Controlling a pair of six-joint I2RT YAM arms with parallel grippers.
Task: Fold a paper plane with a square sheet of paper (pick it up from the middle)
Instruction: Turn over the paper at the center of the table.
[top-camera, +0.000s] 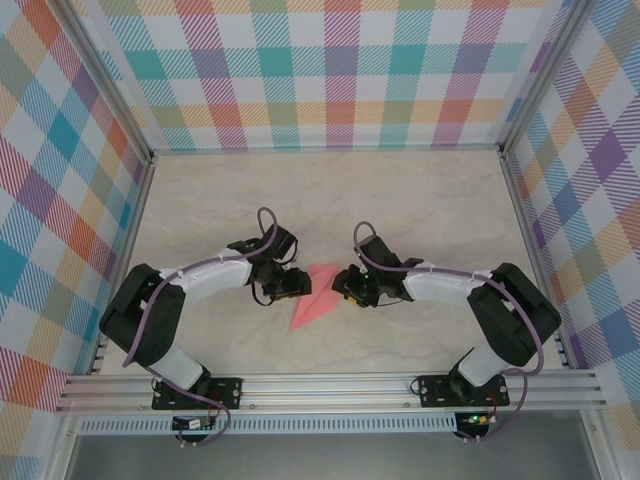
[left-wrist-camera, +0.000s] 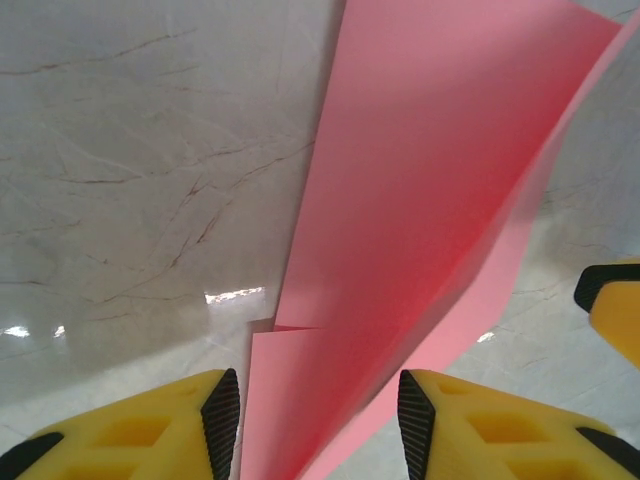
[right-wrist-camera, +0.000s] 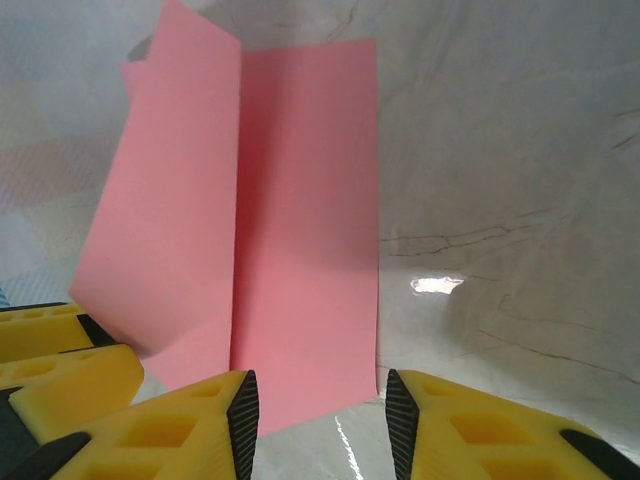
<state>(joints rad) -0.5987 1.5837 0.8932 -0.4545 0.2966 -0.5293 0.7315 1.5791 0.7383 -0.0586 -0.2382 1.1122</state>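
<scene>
The paper plane (top-camera: 314, 300) is a salmon-pink folded dart lying on the marble table between my two grippers, its point toward the near left. My left gripper (top-camera: 290, 285) stands open at its left side. In the left wrist view the plane (left-wrist-camera: 420, 200) runs between the black pads (left-wrist-camera: 222, 420), with a gap on each side of the left gripper (left-wrist-camera: 318, 425). My right gripper (top-camera: 348, 283) stands open at the plane's right end. In the right wrist view the creased sheet (right-wrist-camera: 290, 250) reaches in between the jaws of the right gripper (right-wrist-camera: 320, 425), and neither pad touches it.
Plaid walls (top-camera: 320, 70) close the table (top-camera: 330, 200) on three sides. An aluminium rail (top-camera: 330, 385) runs along the near edge by the arm bases. Bare marble stretches behind the grippers.
</scene>
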